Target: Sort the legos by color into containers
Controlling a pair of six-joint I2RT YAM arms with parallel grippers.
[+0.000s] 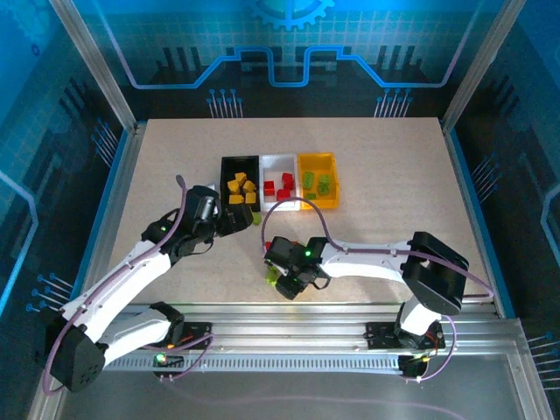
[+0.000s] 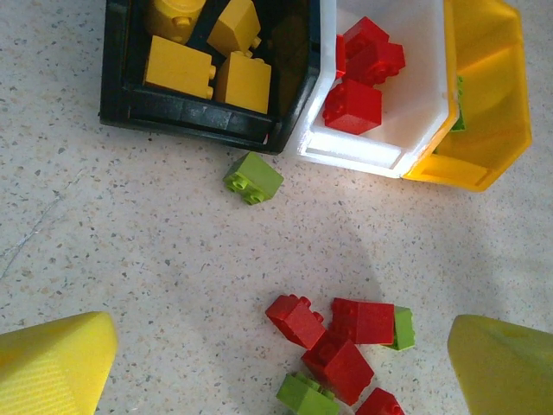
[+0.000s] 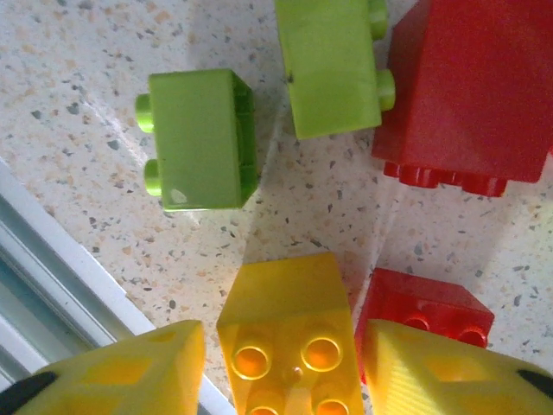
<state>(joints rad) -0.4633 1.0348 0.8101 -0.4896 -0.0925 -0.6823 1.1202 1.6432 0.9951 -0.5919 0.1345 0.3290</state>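
The three containers stand side by side at mid-table: black bin [image 1: 239, 164] with yellow legos, white bin [image 1: 277, 163] with red ones, yellow bin [image 1: 317, 203] with green ones. My right gripper [image 3: 285, 363] is down near the front rail, closing on a yellow lego [image 3: 285, 333] between its fingers. Two green legos [image 3: 203, 138] and two red legos [image 3: 471, 86] lie just beyond it. My left gripper [image 2: 282, 363] hangs open to the left of a cluster of red and green legos [image 2: 337, 333], in front of the black bin [image 2: 181, 117]. A lone green lego [image 2: 253, 177] lies by that bin's front.
The metal front rail [image 3: 52, 285] runs right beside the right gripper. The white bin [image 2: 363, 151] and yellow bin [image 2: 484, 156] touch each other. Bare tabletop [image 1: 394, 175] stretches right of the bins and also far left.
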